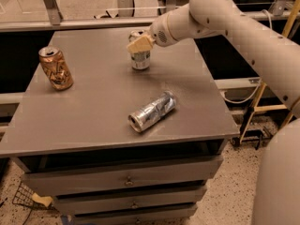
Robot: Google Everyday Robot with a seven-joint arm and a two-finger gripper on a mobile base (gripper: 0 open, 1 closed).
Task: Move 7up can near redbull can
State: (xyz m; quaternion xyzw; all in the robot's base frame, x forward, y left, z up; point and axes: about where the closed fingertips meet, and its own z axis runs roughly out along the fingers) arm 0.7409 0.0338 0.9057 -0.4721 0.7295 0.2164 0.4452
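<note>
- Gripper [139, 44] is recorded at the upper centre of the frame, positioned at the top of the 7up can [140, 60]; whether it is open or clamped on the can cannot be told.
- The 7up can is seen upright toward the far edge of the table [93, 111].
- The redbull can [153, 111] is noted lying on its side at lower centre, well apart from the 7up can.
- A copper can [56, 68] is noted standing at upper left, apart from both.
- Progress is judged early: the approach appears made, but the can is not yet relocated. A carry toward lower centre and a set-down beside the redbull can are left.
</note>
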